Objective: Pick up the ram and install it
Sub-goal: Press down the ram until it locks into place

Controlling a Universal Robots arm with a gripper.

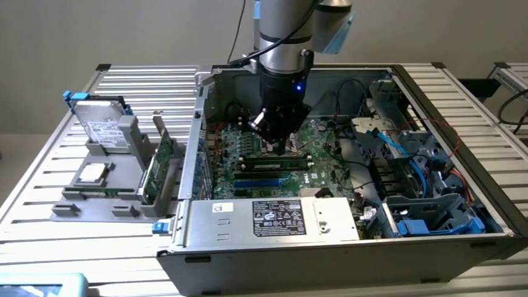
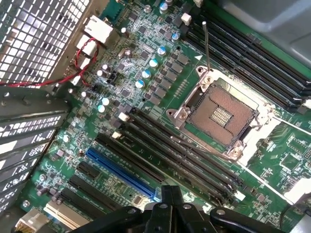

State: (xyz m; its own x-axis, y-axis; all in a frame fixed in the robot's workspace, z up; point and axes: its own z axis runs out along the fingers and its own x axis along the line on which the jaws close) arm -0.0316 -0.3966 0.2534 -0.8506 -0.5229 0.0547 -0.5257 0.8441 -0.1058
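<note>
Holder tray (image 1: 99,207): stood outside the case at the exterior view's left, carrying a hard drive (image 1: 103,130), a processor chip (image 1: 93,173) and an upright green expansion card (image 1: 162,158).
Computer case (image 1: 247,250): lay open on the slatted table (image 1: 33,204), motherboard (image 1: 235,145) facing up.
Gripper (image 1: 281,148): clenched shut, empty, tips poised just above the memory slots in the middle of the board.
Ram (image 1: 276,166): lay seated along a black slot, directly under the gripper, flanked by the slot's end latches.
CPU socket (image 2: 218,114): sat open and bare in the wrist view, black slots (image 2: 180,160) beside it.
Progress: the stick appeared picked and placed; whether it was fully pressed home could not be told.
</note>
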